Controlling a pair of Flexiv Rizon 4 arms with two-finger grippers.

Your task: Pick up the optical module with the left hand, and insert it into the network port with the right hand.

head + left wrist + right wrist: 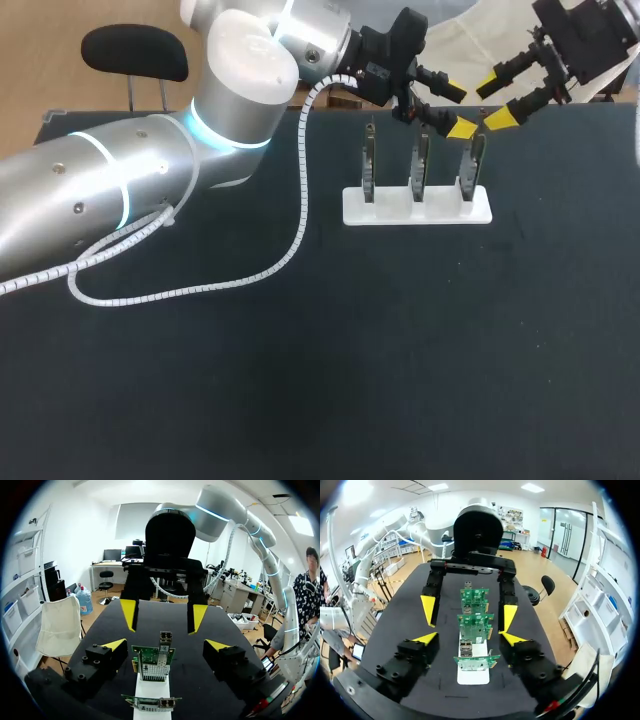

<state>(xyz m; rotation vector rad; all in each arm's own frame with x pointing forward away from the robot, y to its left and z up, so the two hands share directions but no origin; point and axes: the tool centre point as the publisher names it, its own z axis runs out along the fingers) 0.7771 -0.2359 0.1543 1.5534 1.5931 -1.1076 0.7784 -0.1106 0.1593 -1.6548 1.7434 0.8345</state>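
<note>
The left claw (456, 110) is spread wide and holds nothing. The right claw (495, 100), less open and also empty, faces it tip to tip. The optical module (165, 639), judged to be the small metal block standing upright among the green cards (152, 662), lies just ahead of and below the left claw, on its centreline, long axis vertical. Which claw is nearer cannot be determined. The cards stand in a white holder (417, 212) on the dark counter (300, 380), open above.

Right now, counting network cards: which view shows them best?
Right wrist view: all three network cards stand distinct, faces showing. Head view shows them edge-on; in the left wrist view the nearest is out of frame.
</note>
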